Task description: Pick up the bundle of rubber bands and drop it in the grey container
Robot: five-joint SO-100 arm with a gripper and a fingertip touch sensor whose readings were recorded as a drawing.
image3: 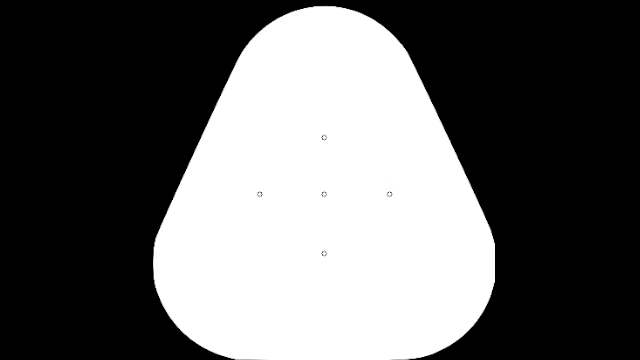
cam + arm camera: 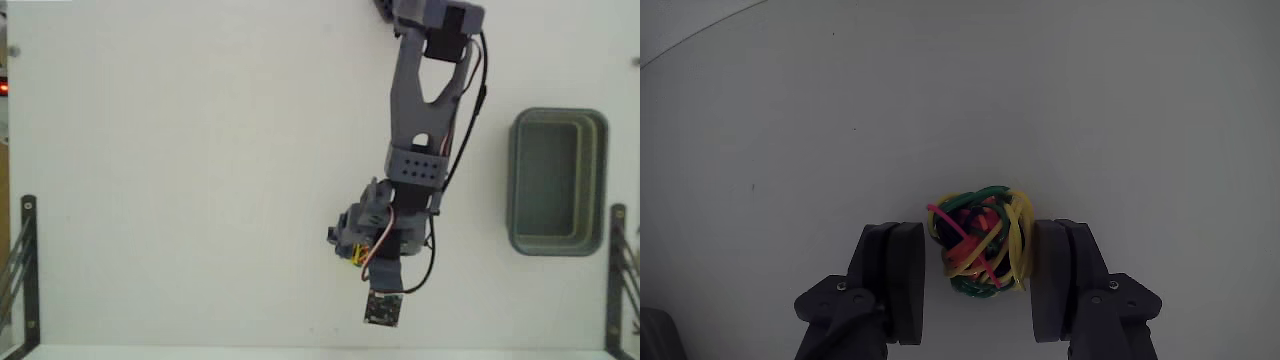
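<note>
In the wrist view the bundle of rubber bands (image 2: 980, 245), a small knot of yellow, red and green loops, sits between my gripper's (image 2: 978, 230) two dark fingers (image 2: 902, 275). Both pads press against its sides, so the gripper is shut on it. White table fills the picture behind it; whether the bundle is lifted off the surface I cannot tell. In the fixed view the gripper (image 2: 352, 250) hangs low in the middle, and the arm hides only part of the bundle. The grey container (image 2: 515, 180) stands far off at the right edge, with nothing inside.
The grey arm (image 2: 420, 100) reaches down from the top of the fixed view. A small dark circuit board (image 2: 381, 312) sticks out below the gripper. Black metal brackets (image 2: 22, 260) stand at the lower left and lower right table corners.
</note>
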